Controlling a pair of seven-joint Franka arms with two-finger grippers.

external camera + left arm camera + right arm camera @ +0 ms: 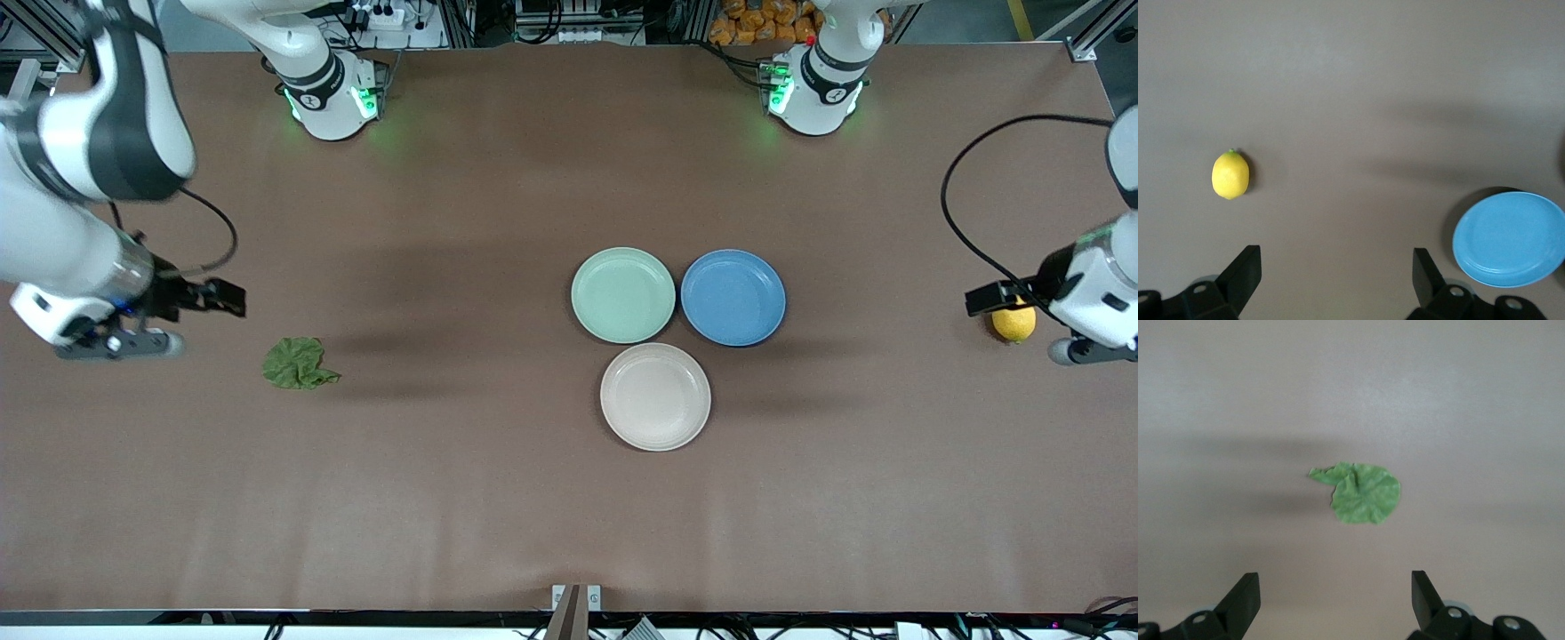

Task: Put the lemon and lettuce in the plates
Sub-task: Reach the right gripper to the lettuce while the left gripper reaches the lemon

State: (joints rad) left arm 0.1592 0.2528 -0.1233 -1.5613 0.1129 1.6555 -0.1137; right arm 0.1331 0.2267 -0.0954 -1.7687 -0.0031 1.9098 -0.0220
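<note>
A brown table (498, 498) fills the front view, with both arm bases along its upper edge. Three plates sit together near its middle: a mint green plate (623, 295), a blue plate (733, 297) just beside it toward the left arm's end, and a beige plate (655, 396) nearer the camera, close under the other two. All three hold nothing. The lettuce (298, 364) lies flat on the table toward the right arm's end, well apart from the plates, a thin tip of it pointing toward them. The right gripper (213, 296) hangs over the table near the lettuce. The lemon (1013, 322) rests on the table at the left arm's end, partly covered by the left gripper (991, 300) above it.

In the left wrist view, the lemon (1230, 175) lies on its side on bare table, its small greenish tip at one end of its long axis. The blue plate (1510, 239) shows at the edge, with nothing in it. The left gripper (1337, 273) stands wide apart with nothing between its fingers.

In the right wrist view, the lettuce (1361, 493) lies spread on the table, a narrow ragged tip at one side. The right gripper (1335, 597) also stands wide and holds nothing.
</note>
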